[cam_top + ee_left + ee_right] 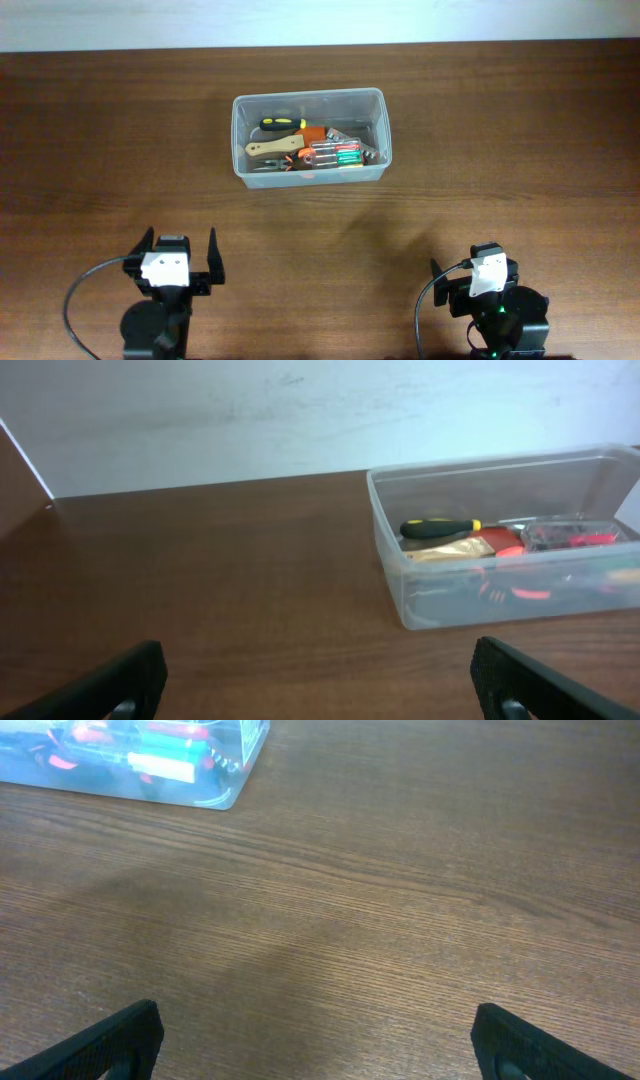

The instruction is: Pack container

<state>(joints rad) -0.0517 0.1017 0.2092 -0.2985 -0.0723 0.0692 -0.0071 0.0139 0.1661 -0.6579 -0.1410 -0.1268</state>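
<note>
Packing looks done: the clear rectangular plastic container, upper centre of the overhead view, holds the colourful hand tools, while the left gripper and right gripper gape wide, empty, along the bottom.

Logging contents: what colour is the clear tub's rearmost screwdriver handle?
Black-and-yellow screwdriver handle; clearest in left wrist view.

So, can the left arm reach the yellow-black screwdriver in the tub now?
Probably yes: the left gripper is open, nothing stands between it and the lidless tub, and the screwdriver lies on top.
</note>
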